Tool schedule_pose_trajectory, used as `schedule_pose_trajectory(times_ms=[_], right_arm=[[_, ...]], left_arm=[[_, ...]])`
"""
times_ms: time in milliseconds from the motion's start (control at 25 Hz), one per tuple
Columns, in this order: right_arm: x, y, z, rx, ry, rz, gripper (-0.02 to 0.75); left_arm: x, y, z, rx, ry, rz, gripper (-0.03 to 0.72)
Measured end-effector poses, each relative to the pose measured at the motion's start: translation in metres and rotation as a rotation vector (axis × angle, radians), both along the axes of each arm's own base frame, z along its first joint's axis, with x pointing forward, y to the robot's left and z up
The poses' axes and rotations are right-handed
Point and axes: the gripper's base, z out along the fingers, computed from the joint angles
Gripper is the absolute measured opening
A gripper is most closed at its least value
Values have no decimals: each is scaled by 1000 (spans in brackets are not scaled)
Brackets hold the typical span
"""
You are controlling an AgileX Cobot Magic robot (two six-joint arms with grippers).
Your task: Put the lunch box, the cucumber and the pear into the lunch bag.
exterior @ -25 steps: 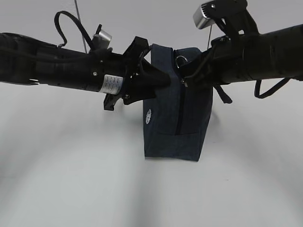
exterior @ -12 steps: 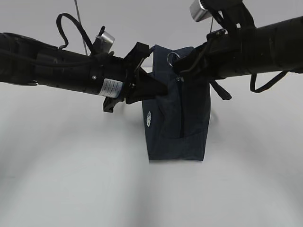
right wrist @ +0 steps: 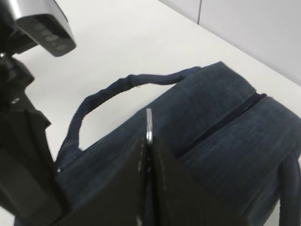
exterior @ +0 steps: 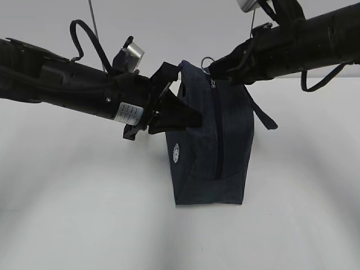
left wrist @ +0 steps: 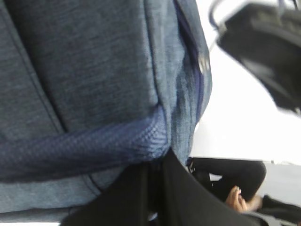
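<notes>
The dark navy lunch bag (exterior: 211, 152) stands upright on the white table, its zipper line running down the side that faces me. My left gripper (exterior: 191, 118) is shut on the bag's upper left edge by a handle; in the left wrist view it (left wrist: 157, 165) pinches fabric under the blue webbing strap (left wrist: 94, 146). My right gripper (exterior: 218, 67) is shut on the zipper's ring pull (exterior: 207, 61) at the bag's top; the ring (right wrist: 148, 123) pokes out between the shut fingertips (right wrist: 148, 141). The lunch box, cucumber and pear are out of view.
The bag's second handle (exterior: 261, 115) hangs loose on its right side. A thin pole (exterior: 91, 22) stands behind the left arm. A person's hand (left wrist: 237, 197) shows beyond the table in the left wrist view.
My right arm has risen and drawn the ring pull and zipper slider up to the bag's top corner. The bag's top sits a little lower in the high view. The left gripper has taken hold.
</notes>
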Motion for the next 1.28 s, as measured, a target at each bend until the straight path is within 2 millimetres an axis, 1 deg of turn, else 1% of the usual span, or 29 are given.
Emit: schedule_pose_trajectory(times_ms=[200,240,360,480,600,640,720,760,800,880,1000,1200,1280], right_arm=[[32,-8,0,18,-6,-23,-16],[39,-9,-3,20,0,-25,-16],[62,-8,-5,17,-5,-17,-16],[86,-4,-12,1,5,-7,-16],[112,1,-29,-12,49,23,-16],[120,3,-32,-15,62,34,-16],[134,6,-48,-25,115,48,-16],[140,7,-52,-28,138,53,-16],[145,8,-59,-26,175,60,-16],[152,11,-64,-27,215,83,-16],[155,12,-60,-34,230,109,-16],[157,11,-48,-38,218,133,-16],[156,12,-47,-38,222,142,-16]], left_arm=[[-6,0,-1,14,0,-70,8],[-7,0,-1,15,2,-81,7],[-9,0,-1,13,5,-104,8],[-10,0,-1,18,6,-124,7],[-11,1,-2,29,3,-138,7],[-12,1,-3,32,2,-143,7],[-12,1,-3,34,2,-150,7],[-12,1,-3,35,2,-152,7],[-13,1,-3,35,2,-153,7],[-13,1,-3,36,2,-153,7],[-13,1,-3,38,2,-155,7],[-12,2,-3,36,24,-145,7],[-11,6,-3,30,56,-132,25]])
